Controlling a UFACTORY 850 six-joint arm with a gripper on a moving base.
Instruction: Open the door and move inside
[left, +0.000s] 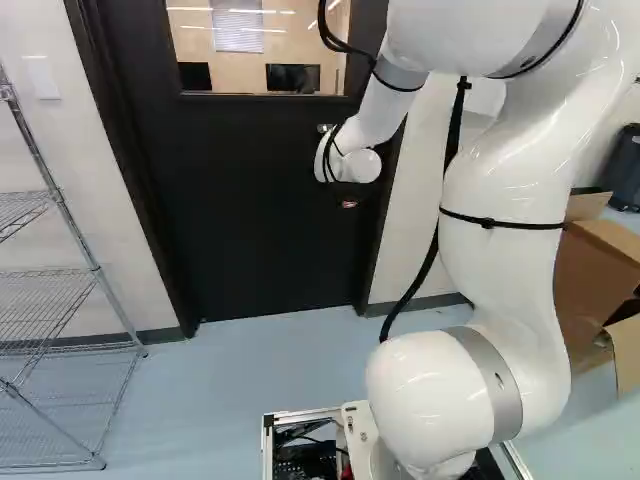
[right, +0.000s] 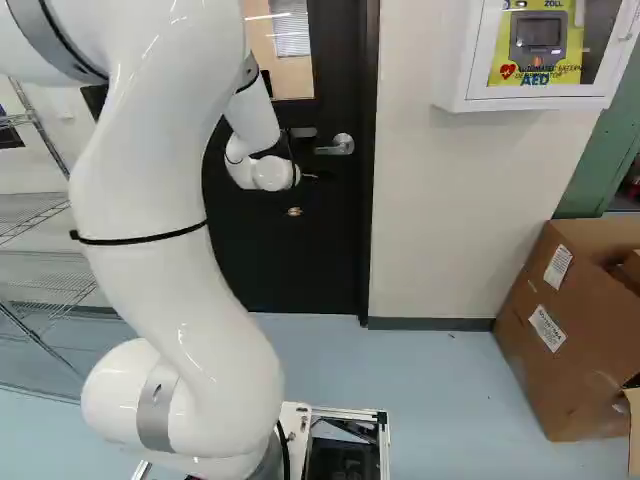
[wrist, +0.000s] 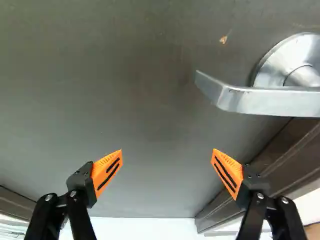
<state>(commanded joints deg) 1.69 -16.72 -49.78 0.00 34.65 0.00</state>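
The white UFACTORY 850 arm (right: 170, 150) stands nearest, its wrist extended toward the far door area. The black door (left: 250, 220) is at the far side of the room, ahead of the arm, and is closed in its door frame (right: 368, 200). The wire shelving rack (left: 63, 197) stands left of the door. The moving base (left: 266, 445) is on the near side, outside the doorway. The two-finger gripper (wrist: 167, 150) is released: its fingers stand wide apart, with nothing between them. The lever handle (wrist: 260, 101) is mounted near the door's right edge; it lies ahead of the gripper and toward one finger, with a visible gap to that finger. The lever appears level and unturned. Progress assessment: the approach to the handle appears largely complete; no part of the opening operation is done. Remaining steps: (1) align the gripper with the lever; (2) engage and turn it; (3) swing the door, direction not determinable; (4) drive the base through. Caution: turning before proper alignment could let the lever slip off.
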